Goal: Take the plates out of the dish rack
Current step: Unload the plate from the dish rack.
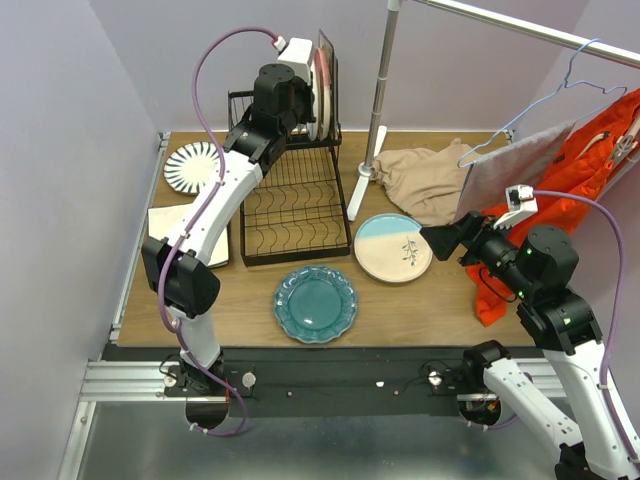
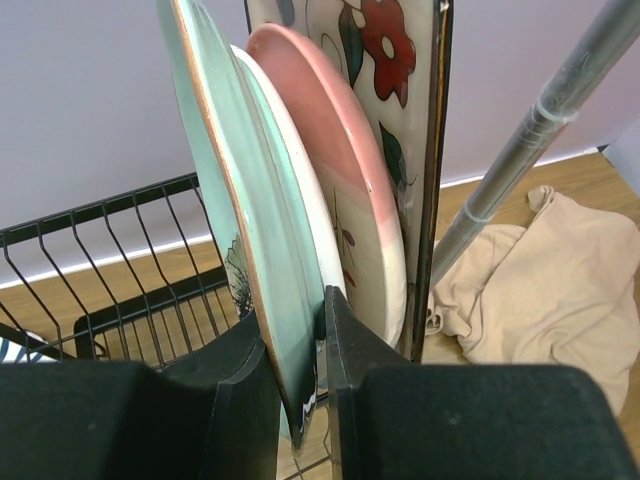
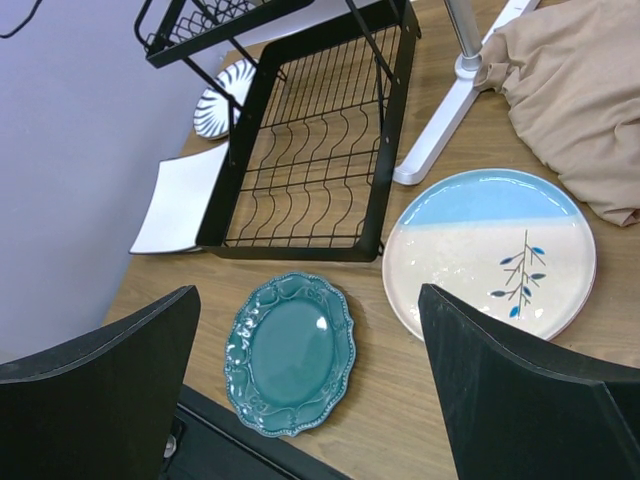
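The black wire rack (image 1: 295,205) holds a green plate (image 2: 235,200), white plate (image 2: 300,195), pink plate (image 2: 340,150) and square floral plate (image 2: 395,90) on edge in its upper basket, the green plate clamped between the left fingers (image 2: 355,345). Flat on the surface lie a teal plate (image 1: 315,303) before the rack, a cream-blue plate (image 1: 393,247) to its right, and a striped plate (image 1: 193,166) and white square plate (image 3: 180,200) to its left.

Robot lab booth with household props.
We note plain lilac walls (image 1: 60,150) boxing a wooden worktop (image 1: 420,310), arms (image 1: 215,210) bolted to an aluminium rail (image 1: 120,380), a dish rack (image 1: 296,261), a clothes rail (image 1: 383,90).
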Controlling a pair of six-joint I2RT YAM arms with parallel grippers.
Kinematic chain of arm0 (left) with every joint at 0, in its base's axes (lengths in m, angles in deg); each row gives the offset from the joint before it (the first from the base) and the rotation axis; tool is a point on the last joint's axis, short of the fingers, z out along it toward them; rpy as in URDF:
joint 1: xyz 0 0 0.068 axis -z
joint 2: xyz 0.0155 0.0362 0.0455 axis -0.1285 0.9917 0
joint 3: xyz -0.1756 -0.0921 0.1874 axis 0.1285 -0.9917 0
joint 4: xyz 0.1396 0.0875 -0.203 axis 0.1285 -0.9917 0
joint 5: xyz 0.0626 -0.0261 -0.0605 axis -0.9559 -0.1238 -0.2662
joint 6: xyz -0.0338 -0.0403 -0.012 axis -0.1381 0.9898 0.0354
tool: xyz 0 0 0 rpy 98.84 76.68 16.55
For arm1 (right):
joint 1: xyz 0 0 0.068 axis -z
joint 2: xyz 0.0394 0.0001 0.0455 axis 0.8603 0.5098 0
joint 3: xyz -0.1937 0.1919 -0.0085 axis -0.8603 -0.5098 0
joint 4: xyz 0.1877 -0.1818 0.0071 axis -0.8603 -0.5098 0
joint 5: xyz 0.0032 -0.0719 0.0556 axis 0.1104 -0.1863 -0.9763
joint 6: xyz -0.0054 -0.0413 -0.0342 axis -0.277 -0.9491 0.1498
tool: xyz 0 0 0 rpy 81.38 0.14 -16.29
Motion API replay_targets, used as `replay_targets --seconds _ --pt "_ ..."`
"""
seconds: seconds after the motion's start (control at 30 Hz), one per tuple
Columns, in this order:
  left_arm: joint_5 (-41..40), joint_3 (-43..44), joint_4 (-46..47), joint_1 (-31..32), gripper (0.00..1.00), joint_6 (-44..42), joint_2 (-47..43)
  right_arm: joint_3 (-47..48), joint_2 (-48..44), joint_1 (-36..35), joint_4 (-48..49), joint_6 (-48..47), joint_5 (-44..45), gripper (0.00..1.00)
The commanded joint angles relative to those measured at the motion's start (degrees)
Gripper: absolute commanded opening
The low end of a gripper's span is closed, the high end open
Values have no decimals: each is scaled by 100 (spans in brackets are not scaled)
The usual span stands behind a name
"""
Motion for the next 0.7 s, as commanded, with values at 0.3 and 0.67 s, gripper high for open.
replay_targets --seconds 0.3,0.67 --pt "-421 -134 731 198 0 -590 -811 -19 58 -2 103 102 -258 99" --pt "-658 -257 563 409 0 -1064 -1347 -177 -3 -2 24 287 -505 99"
